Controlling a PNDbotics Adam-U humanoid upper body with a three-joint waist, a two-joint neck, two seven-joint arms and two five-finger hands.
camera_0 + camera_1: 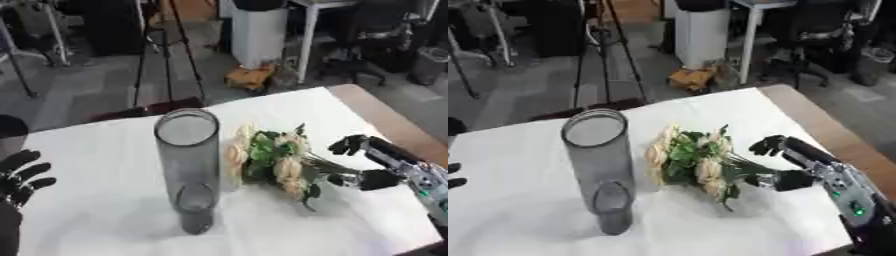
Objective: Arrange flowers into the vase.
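right hand [794, 162]: fingers [765, 145] and thumb open around the stems of the bouquet [269, 160], at right of the surface [96, 215]. bouquet lies on its side, cream blooms pointing left, just beside the vase [188, 167]. vase upright, centre, holds no flowers. left hand [19, 177] at left edge, fingers spread, holding nothing.

An office or lab: tripod legs [166, 65] and a rolling chair [376, 45] on grey floor beyond the cloth-covered surface [105, 210].
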